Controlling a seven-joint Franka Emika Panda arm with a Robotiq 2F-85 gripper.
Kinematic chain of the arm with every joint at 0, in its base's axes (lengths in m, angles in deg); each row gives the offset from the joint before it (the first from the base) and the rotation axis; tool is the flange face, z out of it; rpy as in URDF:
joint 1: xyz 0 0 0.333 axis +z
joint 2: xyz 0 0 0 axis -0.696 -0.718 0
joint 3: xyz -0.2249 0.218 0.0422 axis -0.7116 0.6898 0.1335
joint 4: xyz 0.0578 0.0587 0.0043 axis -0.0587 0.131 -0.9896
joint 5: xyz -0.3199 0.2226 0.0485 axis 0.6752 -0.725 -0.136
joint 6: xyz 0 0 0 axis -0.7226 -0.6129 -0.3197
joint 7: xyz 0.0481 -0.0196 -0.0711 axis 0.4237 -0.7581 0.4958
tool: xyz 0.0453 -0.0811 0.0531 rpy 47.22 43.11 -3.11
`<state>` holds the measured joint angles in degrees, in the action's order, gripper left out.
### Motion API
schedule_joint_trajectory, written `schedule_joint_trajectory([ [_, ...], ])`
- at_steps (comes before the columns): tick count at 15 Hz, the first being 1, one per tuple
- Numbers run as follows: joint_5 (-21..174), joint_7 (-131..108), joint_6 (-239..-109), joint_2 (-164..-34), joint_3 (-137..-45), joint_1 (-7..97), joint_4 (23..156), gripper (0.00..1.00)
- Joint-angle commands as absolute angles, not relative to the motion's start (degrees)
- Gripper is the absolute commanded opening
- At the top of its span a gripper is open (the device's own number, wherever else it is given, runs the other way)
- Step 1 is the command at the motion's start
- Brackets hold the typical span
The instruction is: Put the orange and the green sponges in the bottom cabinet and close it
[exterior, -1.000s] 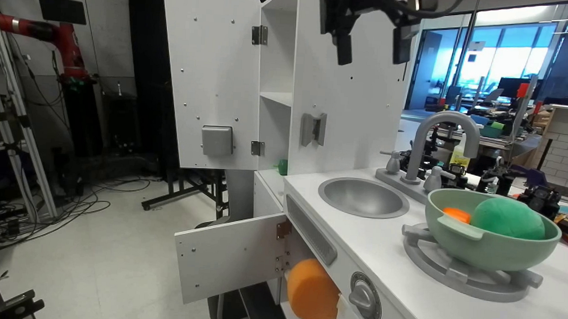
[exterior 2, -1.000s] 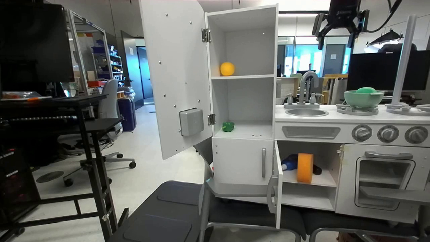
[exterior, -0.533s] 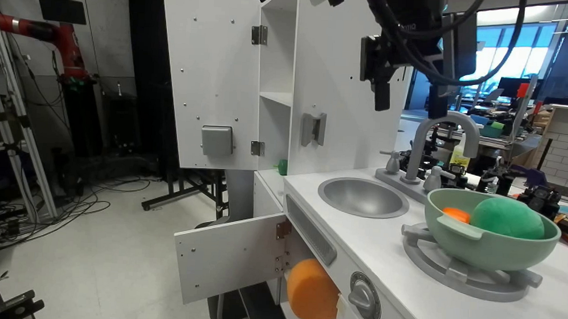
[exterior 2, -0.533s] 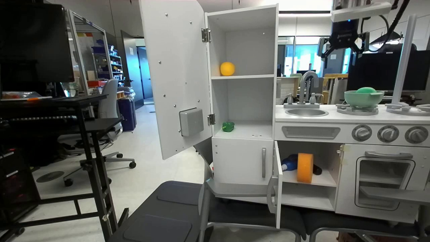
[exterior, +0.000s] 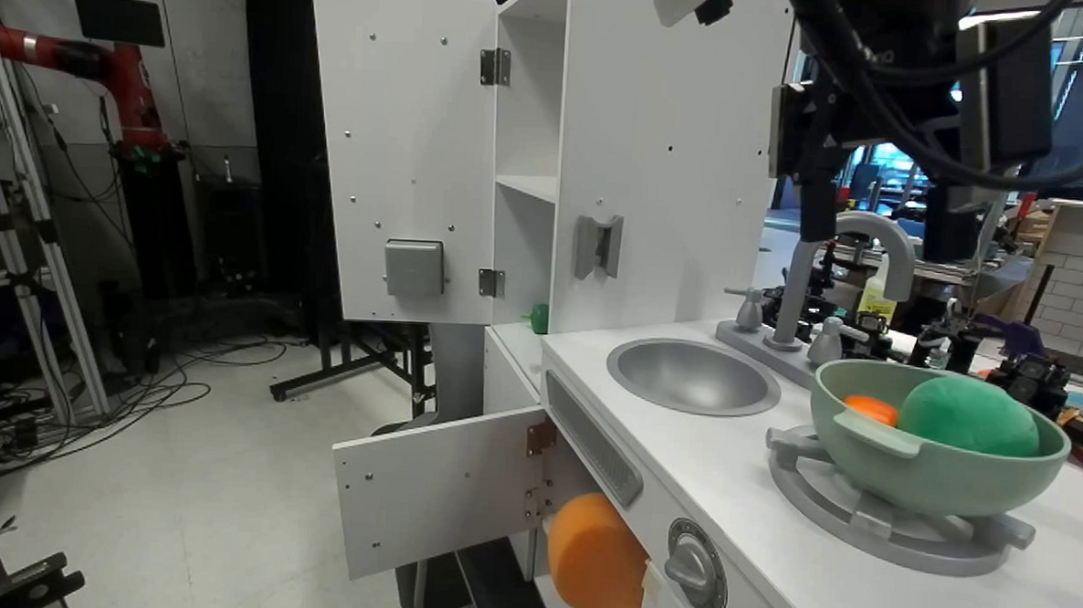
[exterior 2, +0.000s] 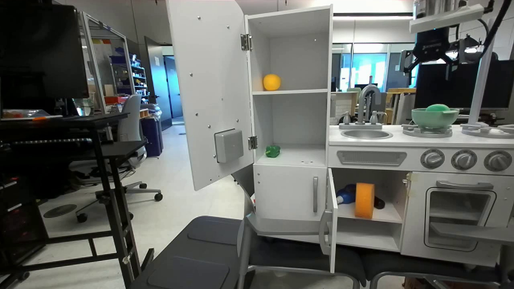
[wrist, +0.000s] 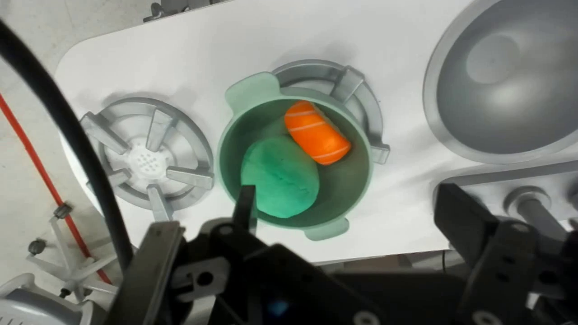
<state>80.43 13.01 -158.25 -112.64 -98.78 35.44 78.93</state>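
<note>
Green sponge [wrist: 280, 180] and orange sponge [exterior 2: 364, 200], so where's each one at?

Split up lol. The green one's in the mint-green bowl [wrist: 338, 189], right next to an orange white-striped chunk [wrist: 318, 135], can't tell if they touch. The orange one's on the shelf [exterior 2: 389, 214] inside the bottom cabinet [exterior 2: 365, 241], beside a blue thing [exterior 2: 346, 195] that's half hidden.

Cabinet door [exterior: 442, 496] closed or nah?

Nope, wide open, sticking way out.

And the gripper [exterior 2: 428, 71]?

Hanging above the counter [exterior: 722, 454], roughly over the bowl. Jaws spread wide, nothing between them.

What else is around?

Bowl's sitting on a gray burner grate [exterior: 869, 547], with the sink [exterior: 694, 379] and faucet [exterior: 789, 301] nearby. Tall cupboard [exterior 2: 297, 120] is open too: green toy bell pepper [exterior 2: 273, 151] at the bottom, yellow-orange ball [exterior 2: 272, 82] higher up.
</note>
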Motion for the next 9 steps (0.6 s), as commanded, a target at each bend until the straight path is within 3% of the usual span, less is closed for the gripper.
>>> schedule_joint_trajectory([
  [1, 79.1, 14.9, -157.9, -112.6, -100.4, 35.1, 79.9, 1.0],
  [9, 77.5, 18.0, -159.5, -114.3, -101.0, 33.5, 81.8, 1.0],
])
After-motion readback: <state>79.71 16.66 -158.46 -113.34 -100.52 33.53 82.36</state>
